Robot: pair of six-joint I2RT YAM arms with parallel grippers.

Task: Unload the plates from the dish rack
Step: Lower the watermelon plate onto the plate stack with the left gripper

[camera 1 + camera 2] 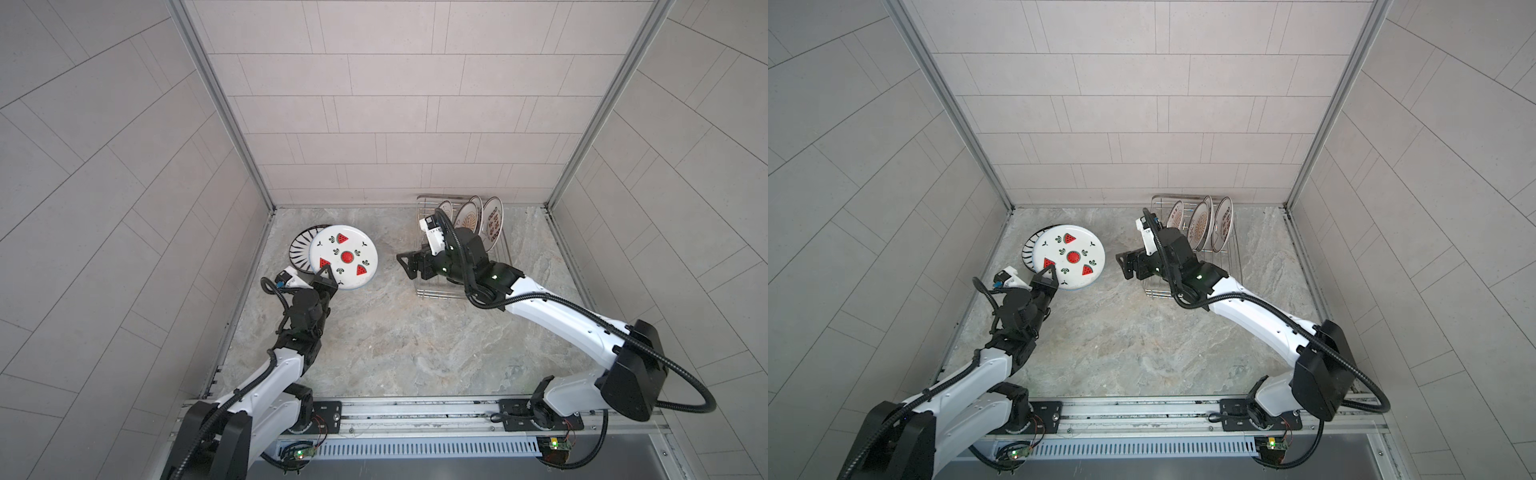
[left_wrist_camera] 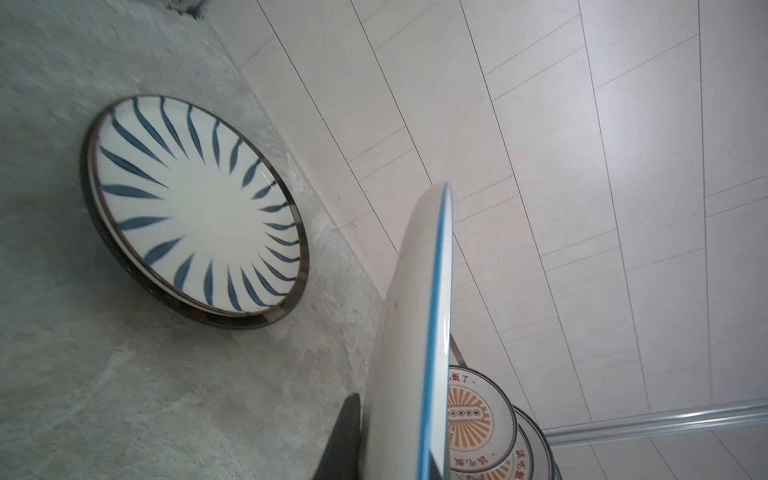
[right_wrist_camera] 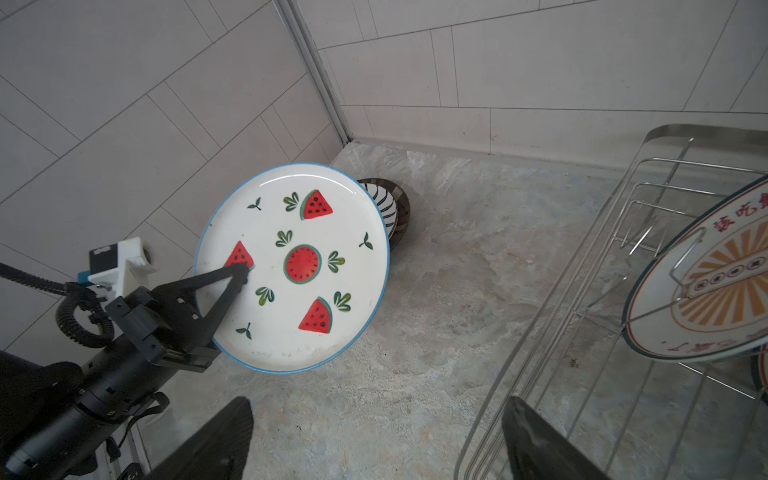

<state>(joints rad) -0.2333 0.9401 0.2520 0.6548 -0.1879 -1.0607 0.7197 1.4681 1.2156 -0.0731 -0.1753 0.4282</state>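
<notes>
In both top views, my left pincer (image 1: 325,277) is pinching the near rim of the watermelon plate (image 1: 345,257). The plate reaches away from the pincer toward the back wall, face up. It overlaps the striped plate (image 1: 300,249), which lies flat on the counter (image 1: 395,332), but sits off-centre toward the dish rack (image 1: 503,257). My right pincer (image 1: 1123,266) is spread and empty just beside the rack, pointing away from it.

From the left wrist, the watermelon plate (image 2: 415,332) shows edge-on, and the striped plate (image 2: 195,212) is in full view on the counter beyond it. I judge the held plate is clear of the striped one and not yet set down.

From the right wrist, the left pincer (image 3: 239,272) has one finger laid across the plate's printed face. The right pincer (image 3: 378,403) stands wide with nothing between its fingers. A sunburst plate (image 3: 706,282) stands upright in the dish rack (image 3: 665,160), nearer this arm than the left one. To stack squarely, I think the held plate must shift away from the rack before it is lowered.
</notes>
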